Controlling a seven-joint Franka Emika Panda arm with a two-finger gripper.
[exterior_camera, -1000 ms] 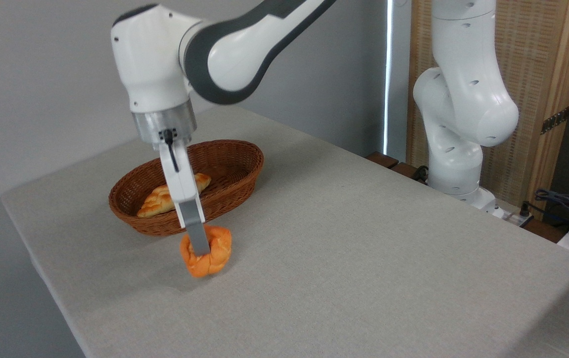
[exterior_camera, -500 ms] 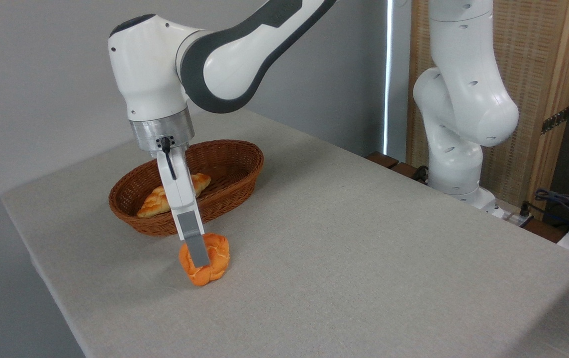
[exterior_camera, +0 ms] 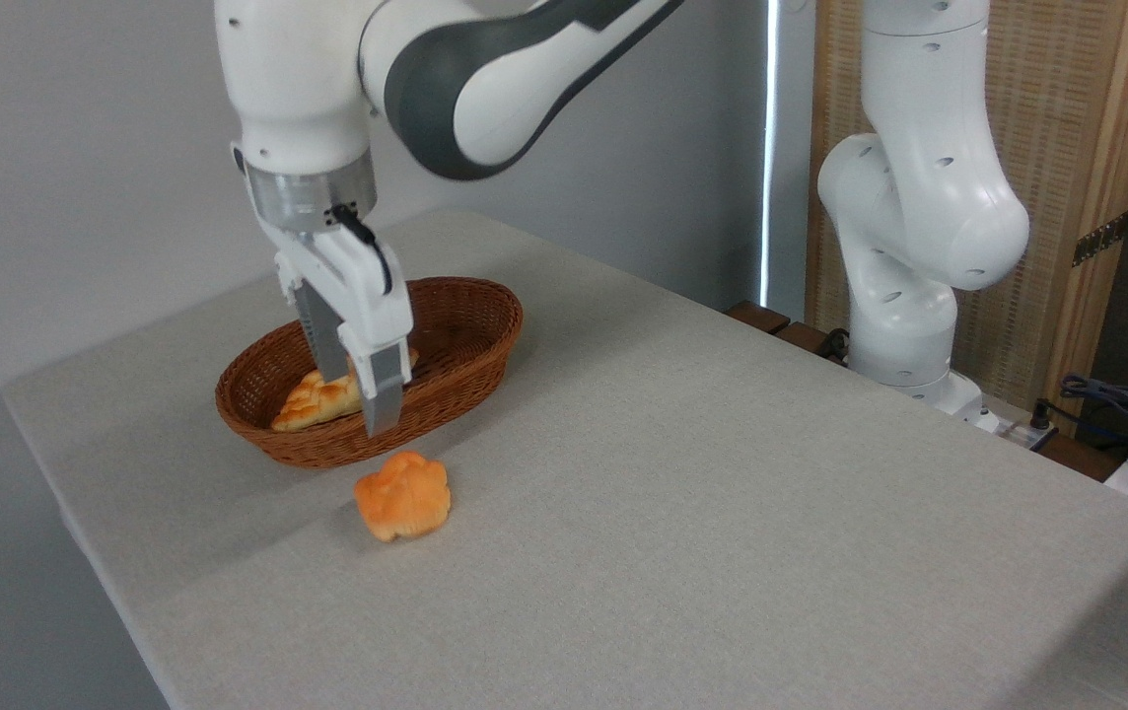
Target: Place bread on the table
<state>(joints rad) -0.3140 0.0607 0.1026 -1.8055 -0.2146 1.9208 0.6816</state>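
On the large light grey-beige cloth-covered table [exterior_camera: 682,463], the small round orange-golden lobed bread [exterior_camera: 403,496] is seen lying free, just in front of the brown oval wicker basket [exterior_camera: 470,340]. Above it, the white end effector [exterior_camera: 355,401] is held released, its 2 fingers apart and empty. A paler braided loaf [exterior_camera: 319,399] is contained in the basket.

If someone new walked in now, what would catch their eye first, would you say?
Probably the orange bread lying alone on the grey table, just in front of the wicker basket. Next, the white arm's open gripper hanging above it, with a paler braided loaf in the basket.
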